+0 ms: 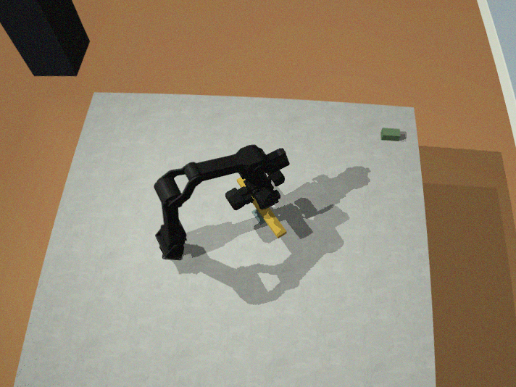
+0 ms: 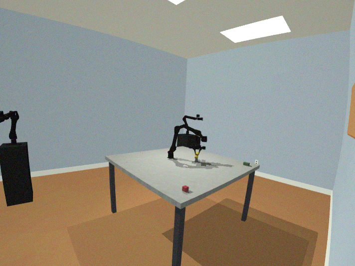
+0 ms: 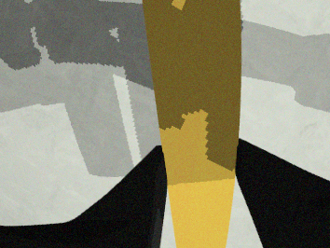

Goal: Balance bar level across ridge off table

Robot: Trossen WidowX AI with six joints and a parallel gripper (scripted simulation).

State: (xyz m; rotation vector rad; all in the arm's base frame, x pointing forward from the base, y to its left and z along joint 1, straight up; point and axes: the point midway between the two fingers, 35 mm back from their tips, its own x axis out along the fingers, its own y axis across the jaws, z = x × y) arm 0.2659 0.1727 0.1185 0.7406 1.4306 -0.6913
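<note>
The yellow bar (image 1: 273, 225) (image 2: 196, 155) (image 3: 196, 61) is between the two black fingertips of my gripper (image 3: 198, 150) (image 2: 197, 152), which is shut on it. The bar runs diagonally in the top view, one end showing past each side of the hand. The small blue-grey ridge (image 1: 256, 215) (image 2: 196, 160) stands on the table, partly hidden under the bar. The bar is above the table (image 1: 125, 333) (image 2: 149, 171). Whether it touches the ridge's top, and whether it is exactly level, I cannot tell. The hand covers the fingertips in the top view.
A green block (image 1: 390, 134) (image 2: 246, 164) lies near the table's far right corner. A red cube (image 2: 185, 189) sits near the near corner in the exterior view. Another black arm stands on a black pedestal (image 2: 17, 171) (image 1: 50, 41) off the table. Arm shadows cross the table around the ridge.
</note>
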